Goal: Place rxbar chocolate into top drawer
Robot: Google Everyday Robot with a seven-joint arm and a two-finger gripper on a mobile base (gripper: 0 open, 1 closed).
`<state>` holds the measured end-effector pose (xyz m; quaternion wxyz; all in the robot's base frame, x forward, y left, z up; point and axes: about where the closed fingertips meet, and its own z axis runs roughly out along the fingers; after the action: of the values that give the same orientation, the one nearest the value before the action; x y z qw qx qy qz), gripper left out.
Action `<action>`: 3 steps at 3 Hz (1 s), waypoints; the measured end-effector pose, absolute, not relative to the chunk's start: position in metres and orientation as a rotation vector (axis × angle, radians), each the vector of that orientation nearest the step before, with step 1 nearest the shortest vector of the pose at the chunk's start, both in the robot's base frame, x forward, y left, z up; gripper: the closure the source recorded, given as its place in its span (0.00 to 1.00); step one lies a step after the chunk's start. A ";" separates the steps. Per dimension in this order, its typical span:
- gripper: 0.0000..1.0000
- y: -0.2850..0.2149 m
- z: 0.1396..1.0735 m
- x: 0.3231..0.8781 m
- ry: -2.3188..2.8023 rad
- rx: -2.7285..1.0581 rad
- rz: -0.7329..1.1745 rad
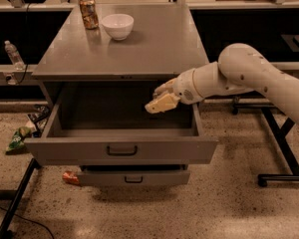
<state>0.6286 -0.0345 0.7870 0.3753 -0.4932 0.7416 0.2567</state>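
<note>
The top drawer (120, 150) is pulled wide open under the grey tabletop; it is grey metal with a dark bar handle on its front. Its inside is dark and looks bare where it shows. My gripper (160, 97) is at the end of the white arm, which reaches in from the right. It hangs over the right half of the drawer's opening, just below the tabletop's front edge. The rxbar chocolate does not show anywhere; I cannot tell whether it is in the gripper.
An orange-patterned can (88, 12) and a white bowl (117, 26) stand at the back of the tabletop (149, 49). The shallower lower drawer (133, 178) sticks out slightly. A water bottle (13, 55), floor litter (19, 138) and a black stand (281, 151) flank the cabinet.
</note>
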 end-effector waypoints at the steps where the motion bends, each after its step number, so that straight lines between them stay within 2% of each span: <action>1: 0.63 -0.018 0.766 0.641 1.934 -1.284 0.656; 3: 0.17 -0.013 0.727 0.655 2.005 -1.319 0.667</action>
<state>0.6549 -0.0133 0.7268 0.3197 -0.5017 0.7627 0.2536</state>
